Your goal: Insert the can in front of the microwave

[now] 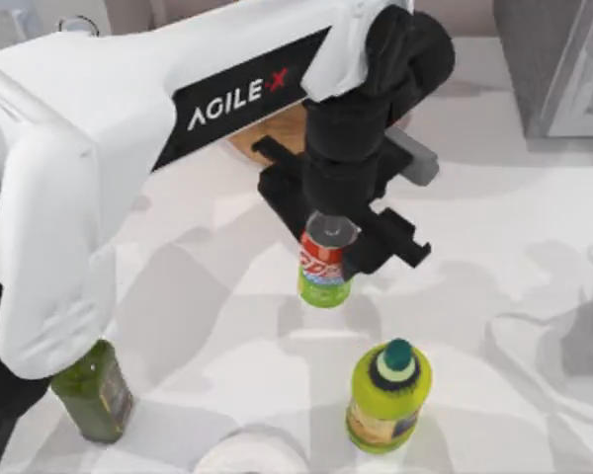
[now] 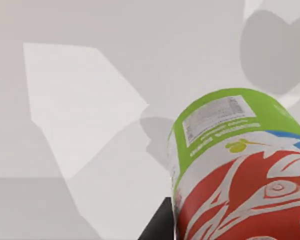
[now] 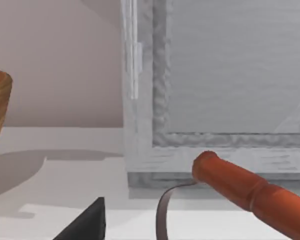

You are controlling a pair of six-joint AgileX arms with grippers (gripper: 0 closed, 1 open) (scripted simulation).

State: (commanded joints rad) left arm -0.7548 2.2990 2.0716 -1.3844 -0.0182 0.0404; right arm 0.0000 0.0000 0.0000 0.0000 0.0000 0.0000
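The can [image 1: 325, 265], with a silver top, red band and lime-green lower part, is at the middle of the table, and my left gripper [image 1: 330, 237] is shut on it from above. In the left wrist view the can [image 2: 235, 165] is close up and tilted over the white tabletop, with its shadow set apart from it, so it looks lifted. The microwave [image 1: 561, 67] stands at the back right corner. In the right wrist view the microwave [image 3: 225, 80] door is straight ahead, and one dark finger [image 3: 86, 224] of my right gripper shows at the edge.
A yellow-green bottle with a dark green cap [image 1: 387, 395] stands near the front, right of the can. An olive bottle [image 1: 95, 391] is at the front left and a white round thing [image 1: 252, 456] at the front edge. A wooden bowl [image 1: 275, 133] lies under my left arm. An orange-handled tool [image 3: 247, 190] lies before the microwave.
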